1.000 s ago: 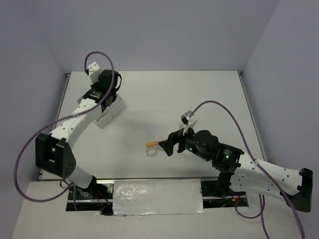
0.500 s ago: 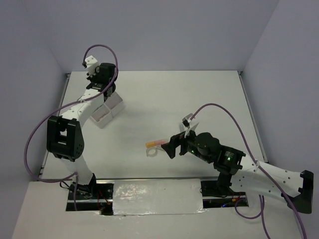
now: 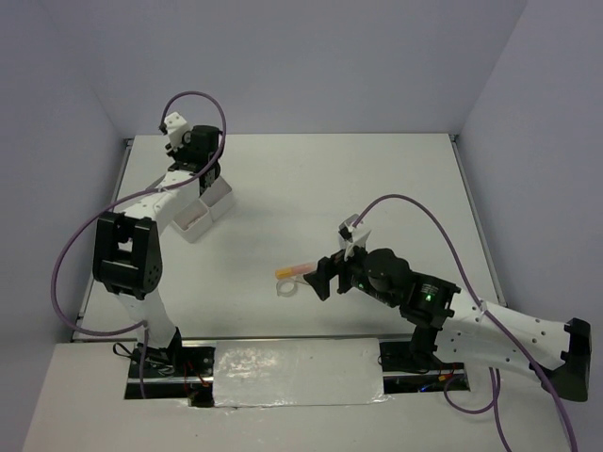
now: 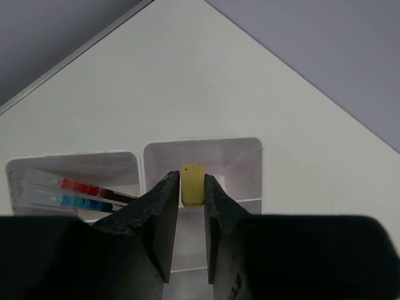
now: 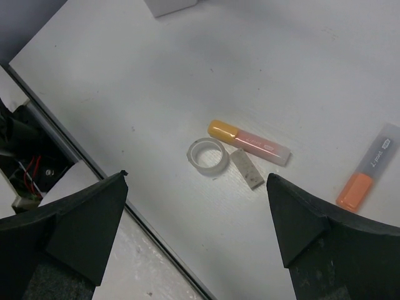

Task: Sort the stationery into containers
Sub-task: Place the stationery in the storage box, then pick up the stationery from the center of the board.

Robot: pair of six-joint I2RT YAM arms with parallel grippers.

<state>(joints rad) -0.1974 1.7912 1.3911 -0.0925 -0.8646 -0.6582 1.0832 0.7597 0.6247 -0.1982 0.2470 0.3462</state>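
Note:
My left gripper (image 4: 192,178) hangs over the white containers (image 4: 250,145) at the table's far left (image 3: 203,212). A tan eraser (image 4: 192,184) sits between its tips above one compartment, with a thin gap on its left side. A red pen (image 4: 81,186) and a blue pen (image 4: 78,201) lie in the neighbouring compartment. My right gripper (image 5: 195,177) stands wide open above the table, holding nothing. Below it lie a clear tape ring (image 5: 206,156), a pink marker with an orange cap (image 5: 250,142), a grey-white stick (image 5: 247,169) and an orange-capped grey marker (image 5: 367,167).
The table's near edge with wiring (image 5: 25,144) runs close to the tape ring. A silvery plate (image 3: 297,372) lies between the arm bases. Walls close in the table at the back and sides.
The left arm has reached farther over the containers and its jaws have eased apart around the eraser. The right gripper has barely shifted and stays open.

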